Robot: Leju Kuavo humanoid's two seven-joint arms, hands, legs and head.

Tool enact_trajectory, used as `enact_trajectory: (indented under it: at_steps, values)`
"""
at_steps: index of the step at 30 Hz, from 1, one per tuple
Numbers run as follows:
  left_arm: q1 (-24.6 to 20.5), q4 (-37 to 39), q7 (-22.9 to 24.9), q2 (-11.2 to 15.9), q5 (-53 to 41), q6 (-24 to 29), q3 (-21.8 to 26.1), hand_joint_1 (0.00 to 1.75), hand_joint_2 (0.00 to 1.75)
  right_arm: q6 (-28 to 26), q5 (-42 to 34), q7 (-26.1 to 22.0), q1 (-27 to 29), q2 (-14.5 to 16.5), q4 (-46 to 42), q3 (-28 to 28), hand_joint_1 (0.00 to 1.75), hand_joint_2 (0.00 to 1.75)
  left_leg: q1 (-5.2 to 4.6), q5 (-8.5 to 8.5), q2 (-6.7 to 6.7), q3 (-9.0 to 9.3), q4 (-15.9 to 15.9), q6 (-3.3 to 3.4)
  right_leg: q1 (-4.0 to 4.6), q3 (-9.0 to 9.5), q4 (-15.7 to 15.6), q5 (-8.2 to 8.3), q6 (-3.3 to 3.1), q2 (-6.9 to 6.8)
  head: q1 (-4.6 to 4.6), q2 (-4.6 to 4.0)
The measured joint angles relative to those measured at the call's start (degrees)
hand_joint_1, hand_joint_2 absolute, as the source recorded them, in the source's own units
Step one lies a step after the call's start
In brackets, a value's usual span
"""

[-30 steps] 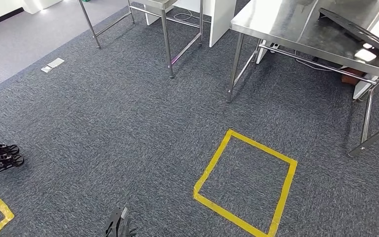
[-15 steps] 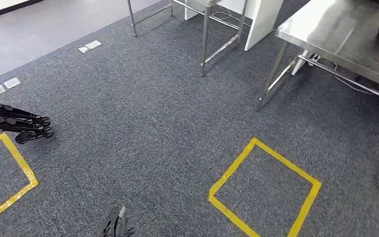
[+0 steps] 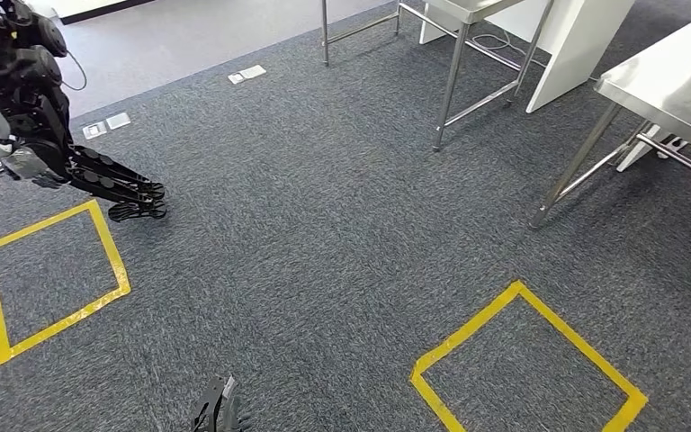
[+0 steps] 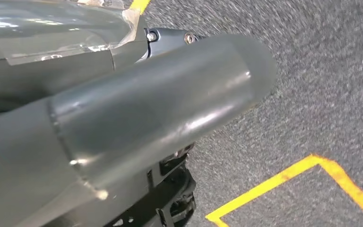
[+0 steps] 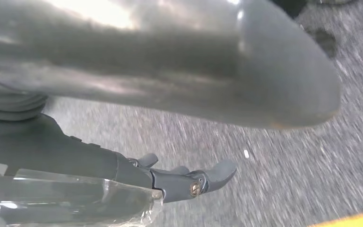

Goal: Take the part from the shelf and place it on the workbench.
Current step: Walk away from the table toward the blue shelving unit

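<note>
Where the left hand (image 3: 99, 180) hangs over the grey carpet (image 3: 324, 225), you see its dark fingers (image 3: 139, 191) stretched straight and slightly fanned, holding nothing. The right hand (image 5: 179, 66) also holds nothing. Its fingers (image 5: 184, 182) reach out flat, well apart from the thick thumb. A yellow tape square (image 3: 108, 243) lies just beside the left fingertips, and a second square (image 3: 468, 337) lies further right. A steel table (image 3: 684, 85) stands at the far right. You cannot tell where the part is.
</note>
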Motion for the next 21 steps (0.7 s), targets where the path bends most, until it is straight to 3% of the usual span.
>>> enact_trajectory:
  at_steps: [2,3,4,5,6,8,10,11,13,15,17,19,20,21]
  values:
    - [-0.13,-0.01,0.0,-0.02,0.0,0.01,-0.01,0.0,0.0,0.01,0.01,-0.02,0.16,-0.01,0.01,-0.01,0.0,0.0,0.12,-3.98,3.63,-3.31,6.96,-0.56,0.08,0.09,-0.13,0.01,-0.55,-1.68,-0.42,0.0]
    - [-0.16,-0.01,-0.01,-0.02,0.0,-0.01,-0.01,0.0,0.0,0.02,0.02,-0.02,0.26,-0.02,0.02,-0.01,0.0,0.0,0.32,-5.59,4.45,-5.15,10.69,-0.86,0.16,0.08,-0.11,-0.03,-0.65,-2.58,-0.49,0.0]
    - [-0.11,-0.01,-0.21,-0.02,0.08,-0.14,-0.01,0.0,0.0,0.03,0.02,-0.01,0.32,-0.03,0.02,-0.02,0.0,0.0,0.53,-6.33,4.88,-6.4,13.2,-1.11,0.19,0.06,-0.1,-0.07,-0.69,-3.46,-0.47,0.0]
    - [-0.01,-0.02,-0.57,-0.02,0.31,-0.49,-0.01,0.0,0.0,-0.01,0.03,0.01,0.33,-0.03,0.01,-0.02,0.0,0.0,0.72,-5.98,5.17,-6.58,13.66,-1.32,0.18,0.06,-0.09,-0.12,-0.65,-4.26,-0.5,0.0]
    - [0.08,-0.06,-0.94,-0.03,0.62,-0.95,0.01,0.0,0.0,-0.09,0.03,0.04,0.31,-0.02,0.01,-0.03,0.0,0.0,0.89,-4.63,5.58,-5.45,11.71,-1.45,0.13,0.12,-0.08,-0.21,-0.55,-4.98,-0.49,0.0]
    - [0.03,-0.32,-1.41,-0.14,1.24,-1.74,0.04,0.0,0.0,-0.28,0.02,0.11,0.32,-0.01,0.01,-0.03,0.0,0.0,0.97,-1.28,8.16,-0.76,3.7,-1.44,0.2,0.43,0.0,-0.58,-0.04,-6.29,-0.59,0.0]
    - [-0.27,-0.72,-1.22,-0.43,1.44,-1.9,0.08,0.0,0.0,-0.4,-0.02,0.09,0.4,-0.04,0.0,-0.03,0.0,0.0,0.7,0.18,10.17,2.33,-1.63,-0.83,0.57,0.7,0.05,-1.07,0.69,-7.54,-0.59,0.0]
    - [-0.38,-0.89,-1.11,-0.58,1.48,-1.9,0.09,0.0,0.0,-0.45,-0.04,0.07,0.4,-0.05,0.0,-0.04,0.0,0.0,0.47,0.15,10.13,2.56,-2.23,-0.43,0.74,0.95,-0.04,-1.23,1.04,-8.15,-0.51,0.0]
    - [-0.35,-1.07,-0.9,-0.78,1.48,-1.89,0.09,0.0,0.0,-0.57,-0.08,0.02,0.29,-0.03,0.0,-0.06,0.0,0.0,0.31,0.39,8.56,2.44,-2.43,0.49,0.62,1.45,-0.17,-1.46,1.68,-8.91,-0.36,0.0]
    - [-0.34,-1.17,-0.75,-0.87,1.48,-1.82,0.12,0.0,0.0,-0.6,-0.09,-0.01,0.29,0.0,0.0,-0.07,0.0,0.0,0.47,0.85,7.18,2.46,-2.79,1.47,0.34,0.67,2.08,-3.0,1.86,-6.5,-0.21,0.0]
    - [-0.5,-1.32,-0.7,-1.05,1.51,-1.79,0.19,0.0,0.0,-0.61,-0.09,0.02,0.51,0.0,0.02,-0.08,0.0,0.0,0.5,1.14,5.66,2.34,-2.9,2.13,0.21,-2.6,9.15,-6.33,1.39,-2.96,0.04,0.0]
    - [-0.49,-1.43,-0.67,-1.24,1.56,-1.8,0.27,0.0,0.0,-0.61,-0.04,0.09,0.78,-0.02,0.07,-0.1,0.0,0.0,0.35,1.21,3.84,2.18,-2.88,2.31,0.25,-6.36,16.45,-8.7,1.3,-1.78,0.14,0.0]
    - [-0.41,-1.46,-0.66,-1.28,1.59,-1.79,0.33,0.0,0.0,-0.61,0.0,0.14,0.84,-0.04,0.09,-0.13,0.0,0.0,0.31,1.23,2.92,2.16,-2.85,2.32,0.26,-7.09,17.41,-8.57,1.56,-1.64,0.16,0.0]
    - [-0.34,-1.46,-0.64,-1.3,1.61,-1.78,0.38,0.0,0.0,-0.61,0.05,0.15,0.86,-0.07,0.1,-0.14,0.0,0.0,0.29,1.24,2.03,2.18,-2.82,2.32,0.24,-6.68,15.95,-7.51,1.99,-1.5,0.18,0.0]
